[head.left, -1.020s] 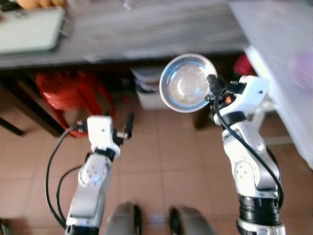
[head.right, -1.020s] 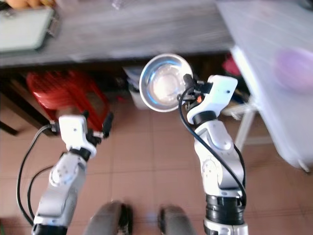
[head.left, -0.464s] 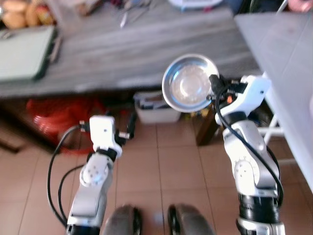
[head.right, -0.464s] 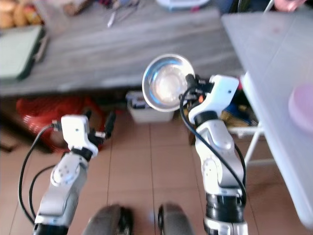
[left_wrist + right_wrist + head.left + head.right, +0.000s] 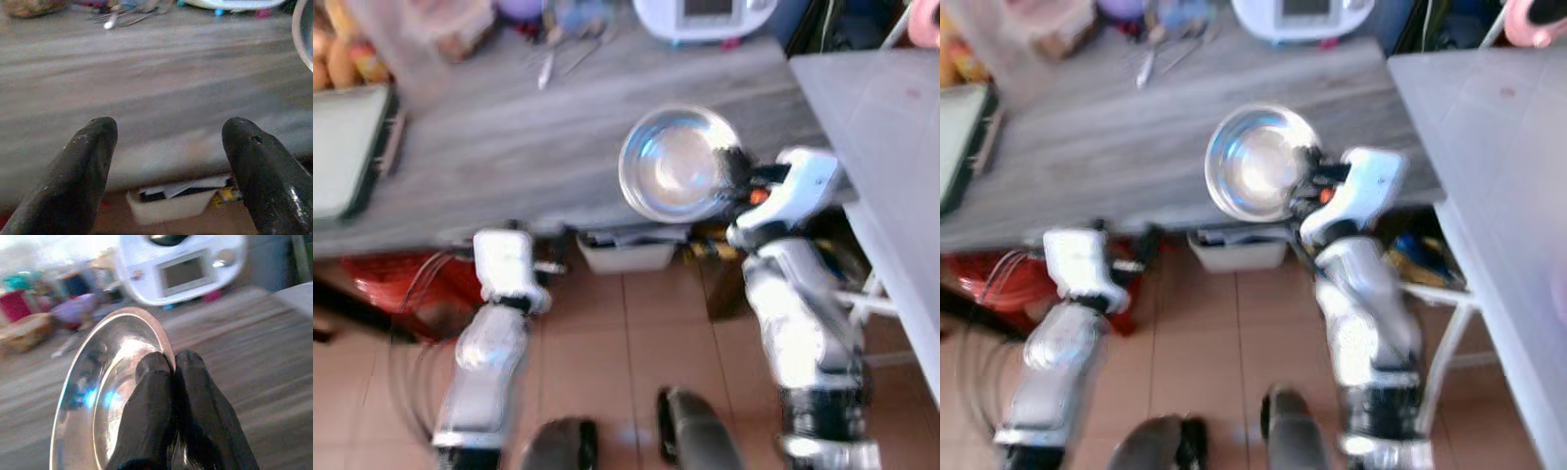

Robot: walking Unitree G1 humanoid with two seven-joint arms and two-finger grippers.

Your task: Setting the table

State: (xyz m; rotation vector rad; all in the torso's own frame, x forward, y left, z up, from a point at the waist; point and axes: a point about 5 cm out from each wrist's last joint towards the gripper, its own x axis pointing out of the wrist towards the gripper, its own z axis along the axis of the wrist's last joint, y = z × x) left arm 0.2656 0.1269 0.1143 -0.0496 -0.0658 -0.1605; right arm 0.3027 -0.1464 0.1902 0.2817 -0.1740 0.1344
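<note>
My right gripper (image 5: pixel 732 179) is shut on the rim of a shiny steel bowl (image 5: pixel 674 164), held up in front of the grey wooden table (image 5: pixel 509 147). In the right wrist view the two black fingers (image 5: pixel 161 396) pinch the steel bowl's (image 5: pixel 98 401) edge. My left gripper (image 5: pixel 168 161) is open and empty, low by the table's front edge (image 5: pixel 146 147). Both arms look blurred in the eye views.
A white appliance (image 5: pixel 703 18) stands at the table's far side, with loose cutlery (image 5: pixel 558 59) and a green tray (image 5: pixel 342 147) on the left. A white table (image 5: pixel 881 137) is on the right. Under the wooden table sit a white bin (image 5: pixel 626 253) and a red stool (image 5: pixel 401 284).
The camera has moved toward the wooden table, which now shows more of its top and far side. The bowl stays held in my right gripper, now over the table's front edge.
</note>
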